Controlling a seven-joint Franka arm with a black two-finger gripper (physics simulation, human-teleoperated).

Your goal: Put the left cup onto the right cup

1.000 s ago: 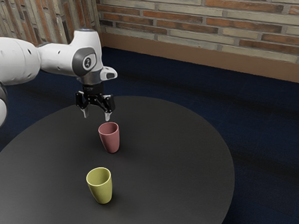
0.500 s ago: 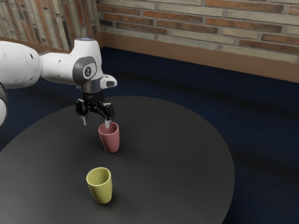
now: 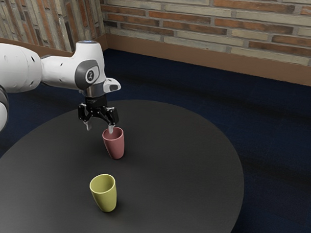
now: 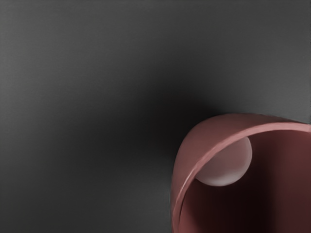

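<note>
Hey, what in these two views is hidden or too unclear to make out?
- Exterior view: whether the gripper touches the pink cup; too small to tell.
- Wrist view: most of the pink cup, cut off by the picture's edge.
- Wrist view: the pale round shape inside it, partly behind its rim, unidentifiable.

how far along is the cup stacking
Done: the approach; the open gripper sits at the rim of the pink cup, one fingertip inside. In hand: grasping, jaws not yet closed. Left: lift it, carry it over the yellow cup, which stands apart on the table, and set it on.
</note>
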